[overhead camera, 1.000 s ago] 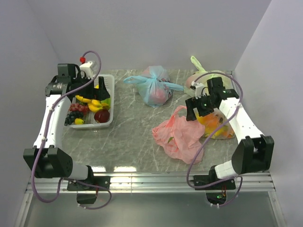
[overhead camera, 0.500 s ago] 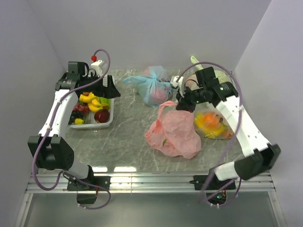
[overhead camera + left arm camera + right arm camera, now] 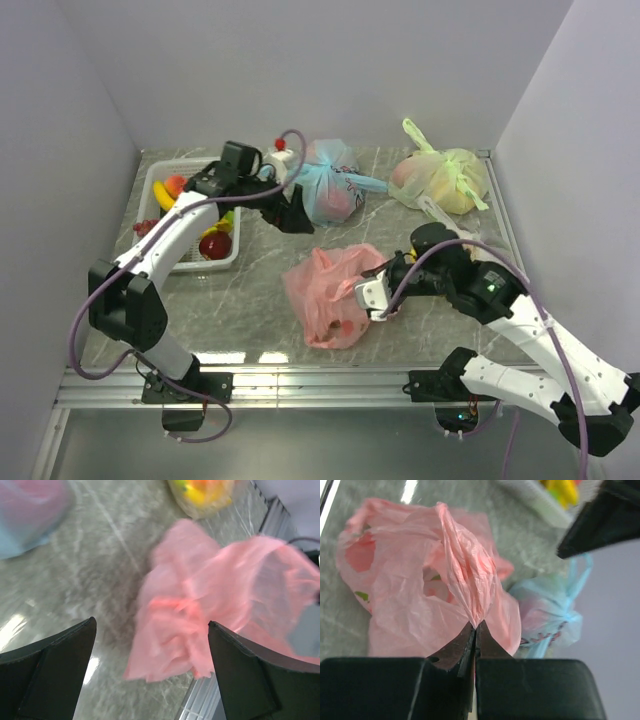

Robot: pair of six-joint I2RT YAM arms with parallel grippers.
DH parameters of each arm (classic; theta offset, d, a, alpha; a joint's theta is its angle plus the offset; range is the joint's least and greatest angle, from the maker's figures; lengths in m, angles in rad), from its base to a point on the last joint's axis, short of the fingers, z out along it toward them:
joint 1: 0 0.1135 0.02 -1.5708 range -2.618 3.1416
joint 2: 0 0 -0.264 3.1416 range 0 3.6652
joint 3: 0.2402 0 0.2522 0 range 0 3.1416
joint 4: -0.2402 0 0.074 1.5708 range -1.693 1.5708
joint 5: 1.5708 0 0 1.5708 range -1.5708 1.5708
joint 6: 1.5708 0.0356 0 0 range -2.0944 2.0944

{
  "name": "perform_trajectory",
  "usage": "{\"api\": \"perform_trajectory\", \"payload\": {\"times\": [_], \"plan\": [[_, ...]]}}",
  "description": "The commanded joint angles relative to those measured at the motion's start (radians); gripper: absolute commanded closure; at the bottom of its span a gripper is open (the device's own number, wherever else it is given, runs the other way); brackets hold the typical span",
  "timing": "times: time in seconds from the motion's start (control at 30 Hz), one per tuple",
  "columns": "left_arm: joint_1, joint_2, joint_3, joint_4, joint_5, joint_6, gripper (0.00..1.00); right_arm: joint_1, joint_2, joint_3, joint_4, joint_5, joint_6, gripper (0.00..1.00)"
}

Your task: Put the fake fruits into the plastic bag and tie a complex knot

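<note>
The pink plastic bag (image 3: 335, 295) lies crumpled at the table's middle front, with a red shape showing through its film. My right gripper (image 3: 385, 275) is shut on a gathered fold of the plastic bag (image 3: 420, 595), pinched at the jaw tips (image 3: 476, 625). My left gripper (image 3: 290, 215) hangs open between the basket and the blue bag, holding nothing; in its wrist view the gripper (image 3: 150, 670) frames the blurred plastic bag (image 3: 210, 595). The fake fruits, yellow bananas (image 3: 165, 195) and a dark red apple (image 3: 215, 243), sit in a white basket (image 3: 228, 262). A knot on the pink bag is not in view.
A tied light blue bag (image 3: 330, 190) stands at the back centre. A tied pale green bag (image 3: 440, 180) with fruit inside is at the back right. Grey walls close in the left and right sides, and a metal rail runs along the near edge.
My right gripper shut on the pink bag and pulled it left and toward the near edge. My left arm swung right from over the basket toward the middle.
</note>
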Motion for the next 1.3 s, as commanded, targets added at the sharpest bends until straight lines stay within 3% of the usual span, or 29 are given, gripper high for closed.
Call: {"api": "perform_trajectory", "payload": {"times": [0.0, 0.2, 0.4, 0.67, 0.83, 1.03, 1.17, 1.23, 1.27], "plan": [[-0.073, 0.02, 0.006, 0.08, -0.026, 0.011, 0.01, 0.032, -0.023, -0.089, 0.095, 0.088, -0.08, 1.0], [-0.135, 0.018, -0.046, 0.026, -0.04, 0.086, 0.01, 0.073, -0.077, -0.221, 0.175, 0.161, -0.031, 1.0], [-0.201, -0.046, -0.13, 0.109, -0.112, 0.049, 0.01, 0.075, -0.096, -0.238, 0.183, 0.188, -0.005, 1.0], [-0.201, -0.236, -0.165, 0.111, -0.098, 0.078, 0.05, 0.076, -0.16, -0.242, 0.293, 0.177, 0.026, 1.0], [-0.201, -0.14, -0.098, 0.023, -0.005, 0.14, 0.09, 0.076, -0.169, -0.247, 0.354, 0.172, 0.038, 1.0], [-0.234, 0.033, 0.02, -0.139, 0.055, 0.296, 0.06, 0.076, -0.186, -0.264, 0.439, 0.184, 0.03, 1.0], [-0.264, 0.081, 0.011, -0.089, 0.052, 0.293, 0.01, 0.076, -0.181, -0.253, 0.45, 0.201, 0.045, 1.0], [-0.267, 0.107, 0.002, -0.058, 0.022, 0.256, 0.03, 0.076, -0.188, -0.251, 0.45, 0.209, 0.05, 1.0], [-0.268, 0.116, -0.004, -0.047, -0.021, 0.253, 0.11, 0.076, -0.191, -0.254, 0.462, 0.221, 0.058, 1.0]]}}
